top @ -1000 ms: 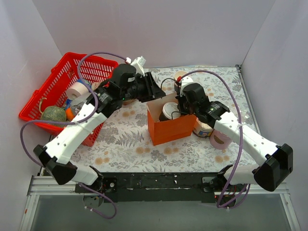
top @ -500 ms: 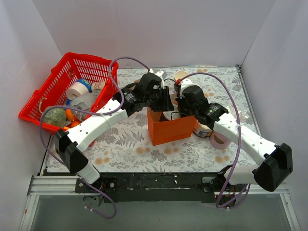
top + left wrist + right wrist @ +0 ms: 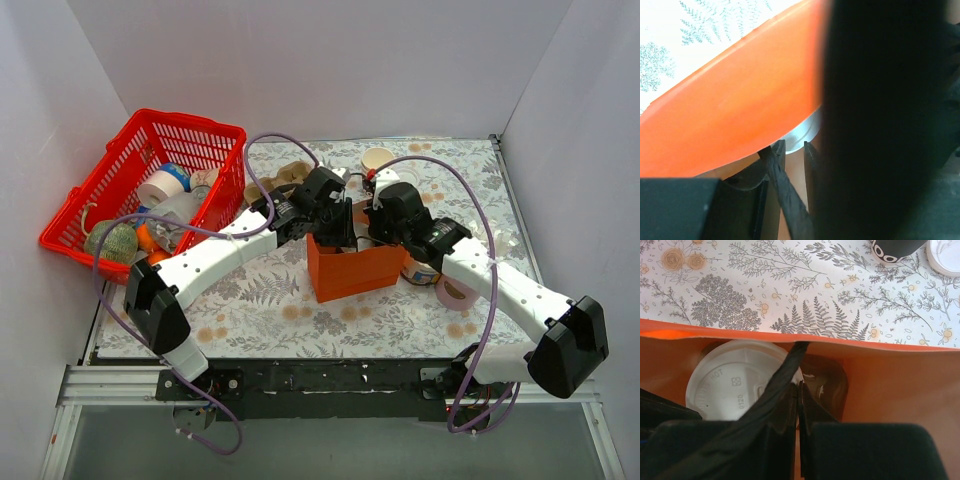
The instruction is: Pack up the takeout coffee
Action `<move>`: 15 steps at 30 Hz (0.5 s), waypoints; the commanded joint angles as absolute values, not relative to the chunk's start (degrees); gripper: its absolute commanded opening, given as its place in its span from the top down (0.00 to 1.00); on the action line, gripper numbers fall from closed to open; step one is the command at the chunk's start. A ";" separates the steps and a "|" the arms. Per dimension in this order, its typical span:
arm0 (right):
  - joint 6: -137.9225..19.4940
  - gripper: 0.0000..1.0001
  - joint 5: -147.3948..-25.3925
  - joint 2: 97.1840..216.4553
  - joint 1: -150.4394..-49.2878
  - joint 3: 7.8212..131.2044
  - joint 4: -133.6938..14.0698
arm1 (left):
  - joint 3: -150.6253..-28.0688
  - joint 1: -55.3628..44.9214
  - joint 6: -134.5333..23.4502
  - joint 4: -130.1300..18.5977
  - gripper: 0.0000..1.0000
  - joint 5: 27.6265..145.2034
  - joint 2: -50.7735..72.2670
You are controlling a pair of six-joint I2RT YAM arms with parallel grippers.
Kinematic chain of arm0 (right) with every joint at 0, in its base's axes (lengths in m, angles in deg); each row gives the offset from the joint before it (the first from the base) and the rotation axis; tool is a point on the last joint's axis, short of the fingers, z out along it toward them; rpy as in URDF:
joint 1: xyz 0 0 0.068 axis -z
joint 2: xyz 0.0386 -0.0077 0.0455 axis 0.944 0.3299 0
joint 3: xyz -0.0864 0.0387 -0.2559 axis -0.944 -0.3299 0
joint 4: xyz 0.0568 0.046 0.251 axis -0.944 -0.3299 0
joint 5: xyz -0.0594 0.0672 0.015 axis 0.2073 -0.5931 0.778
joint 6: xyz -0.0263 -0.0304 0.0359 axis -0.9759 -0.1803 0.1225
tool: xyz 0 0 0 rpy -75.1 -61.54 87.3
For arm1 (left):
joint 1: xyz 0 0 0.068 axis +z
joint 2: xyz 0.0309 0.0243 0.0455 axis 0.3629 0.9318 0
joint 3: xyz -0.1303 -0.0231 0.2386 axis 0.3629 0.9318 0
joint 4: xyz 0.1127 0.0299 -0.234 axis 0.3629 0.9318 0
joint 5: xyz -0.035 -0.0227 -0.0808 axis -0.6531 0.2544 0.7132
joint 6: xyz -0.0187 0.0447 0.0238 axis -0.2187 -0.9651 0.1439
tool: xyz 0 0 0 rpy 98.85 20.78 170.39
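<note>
Takeout coffee (image 3: 735, 377) stands upright inside the orange bag (image 3: 350, 275), toward its left half as my right wrist sees it, with the white lid facing up. The bag sits mid-table on the flowered cloth (image 3: 260, 300), between my two arms.

My right gripper (image 3: 799, 390) is at the bag's mouth with its fingers pressed fully together. A black strap (image 3: 790, 365) passes over the left one to the bag's rim, and I cannot tell whether they are pinched on it.

My left gripper (image 3: 792, 150) is down against the bag's orange wall, its jaws only a narrow gap apart. A dark band (image 3: 787, 200) runs through that gap, and I cannot tell whether I grip it. The lid's pale edge shows just beyond my fingertips, and a blurred black shape hides the rest.

The lid carries raised digits, "0120", beside a small square mark. The curved lettering near its rim ends in "HOT". Beyond the bag, a dark paper cup (image 3: 892, 250) shows white rounded letters cut off by the frame.
</note>
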State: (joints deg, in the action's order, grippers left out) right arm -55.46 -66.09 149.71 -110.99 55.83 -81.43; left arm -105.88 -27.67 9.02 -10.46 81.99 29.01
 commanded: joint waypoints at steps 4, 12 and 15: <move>-52.93 0.99 -67.85 149.74 -111.26 54.00 -77.50 | -103.93 -28.56 9.61 -10.33 0.79 81.76 29.65; -51.53 0.96 -71.10 150.79 -111.25 52.33 -76.53 | -102.26 -28.82 10.40 -10.33 0.80 81.67 30.88; -51.09 0.95 -71.37 151.24 -111.25 52.15 -76.71 | -101.55 -28.82 11.10 -10.42 0.81 81.14 31.23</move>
State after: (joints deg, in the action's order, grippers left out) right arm -52.84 -69.08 150.50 -110.99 52.99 -78.44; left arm -103.72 -28.48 10.15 -12.15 81.77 30.01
